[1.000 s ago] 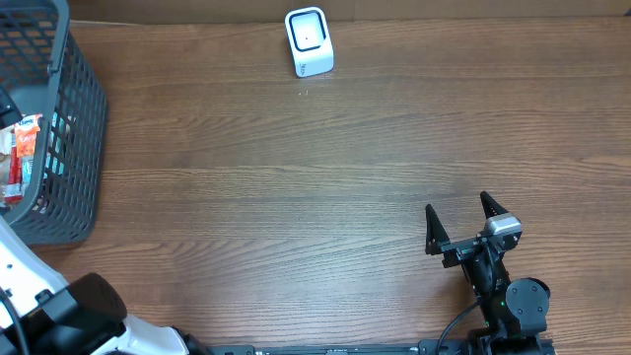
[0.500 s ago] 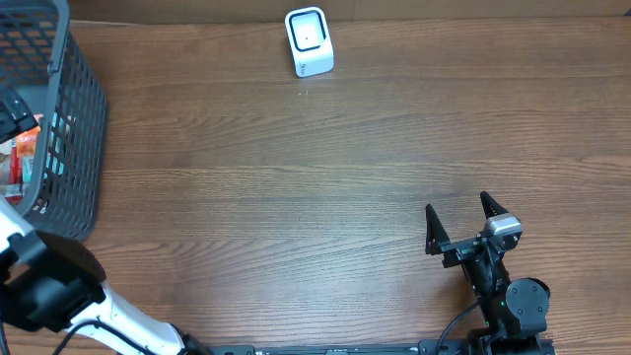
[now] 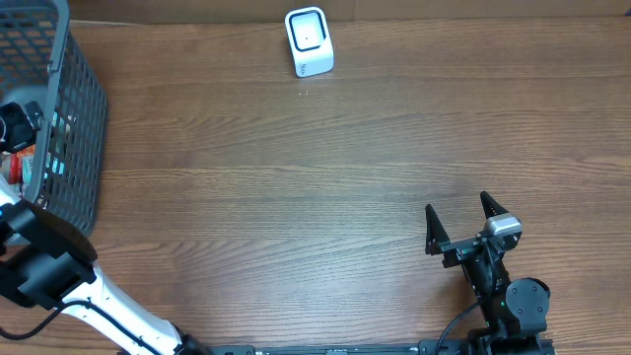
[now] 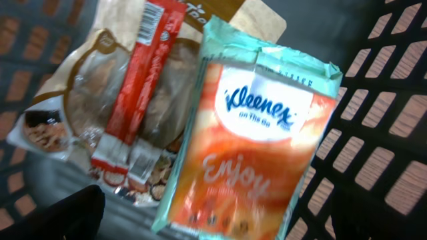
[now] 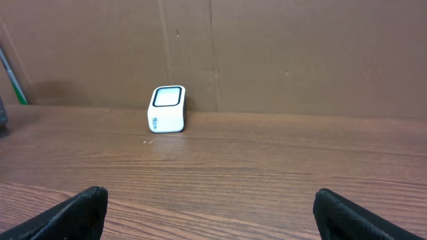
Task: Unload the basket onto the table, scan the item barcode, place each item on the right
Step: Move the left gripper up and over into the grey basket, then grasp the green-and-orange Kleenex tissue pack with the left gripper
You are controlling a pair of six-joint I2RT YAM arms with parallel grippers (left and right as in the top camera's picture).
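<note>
- Wood table [image 3: 296, 177]: under R claw [image 3: 457, 205], runs fwd & to its left as far as the basket.
- Grey mesh basket [image 3: 84, 108]: at far-left table edge, around L claw [image 3: 16, 123]; well apart from R claw.
- L claw: down inside basket, jaws fully wide, nothing gripped. Wrist view shows dark fingertips [image 4: 63, 213] at the lower corners, items lying beyond them.
- R claw: well above near-right part of table, jaws fully wide, empty, pointing fwd.
- Brown snack bag [image 4: 87, 100]: basket floor, ahead-left of L claw, partly under the other two items.
- Kleenex pack [image 4: 257, 140]: orange/teal, label up, straight ahead of L claw and centred btwn its fingers; can't tell if touching. No barcode visible on this face.
- White scanner [image 3: 309, 41]: upright at far table edge, ahead & a bit left of R claw, well apart; far right of L claw, outside basket.
- Red stick packet [image 4: 143, 80]: lies on snack bag, just left of Kleenex pack, ahead-left of L claw.
</note>
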